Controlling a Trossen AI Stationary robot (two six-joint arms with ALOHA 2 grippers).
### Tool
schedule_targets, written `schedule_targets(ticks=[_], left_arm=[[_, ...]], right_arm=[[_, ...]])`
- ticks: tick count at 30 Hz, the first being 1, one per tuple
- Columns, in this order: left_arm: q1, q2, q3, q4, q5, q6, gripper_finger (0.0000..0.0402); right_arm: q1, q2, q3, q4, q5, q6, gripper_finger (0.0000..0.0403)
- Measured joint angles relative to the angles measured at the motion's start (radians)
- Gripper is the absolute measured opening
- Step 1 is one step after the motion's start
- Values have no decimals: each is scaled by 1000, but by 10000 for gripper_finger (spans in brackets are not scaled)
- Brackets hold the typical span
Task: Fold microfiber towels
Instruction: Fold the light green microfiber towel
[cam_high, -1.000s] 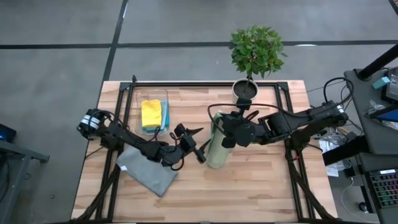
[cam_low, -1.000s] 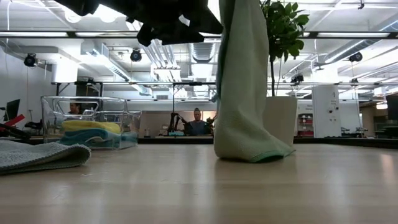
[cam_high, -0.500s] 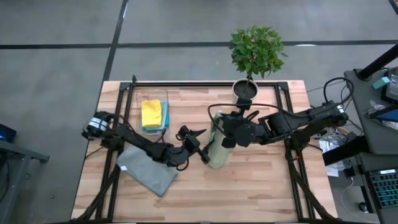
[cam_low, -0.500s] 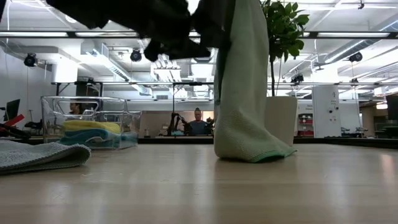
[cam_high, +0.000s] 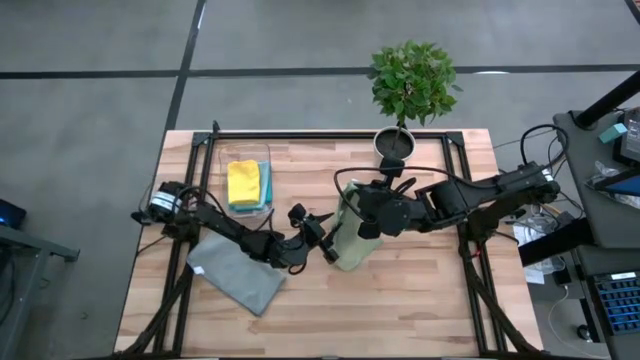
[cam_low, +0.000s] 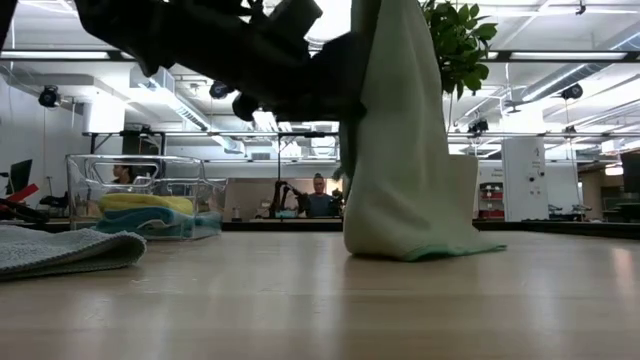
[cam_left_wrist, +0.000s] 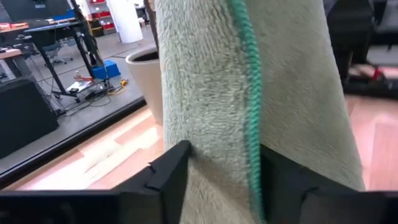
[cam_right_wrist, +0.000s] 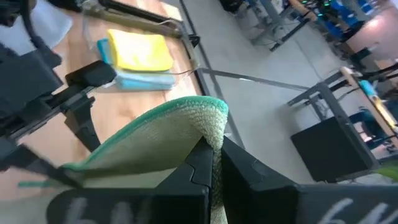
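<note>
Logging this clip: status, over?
Right end effector shut on olive green towel, hanging to the table. Left end effector closing around its edge. Nothing in the way.

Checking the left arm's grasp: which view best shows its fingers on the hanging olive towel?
The left wrist view: both fingers flank the olive towel. High view shows it small; low view shows it hanging; right wrist view shows its pinched top.
</note>
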Motion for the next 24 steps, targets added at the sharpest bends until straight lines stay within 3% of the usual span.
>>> schedule_targets(ticks=[10,24], left_arm=[[-1,-41,-1,-127,18,9,10],[-18,-150,-1,-293,107,19,0]], right_arm=[[0,-34,0,-167,-108,72,9],[17,-57,0,-275,-159,147,9]])
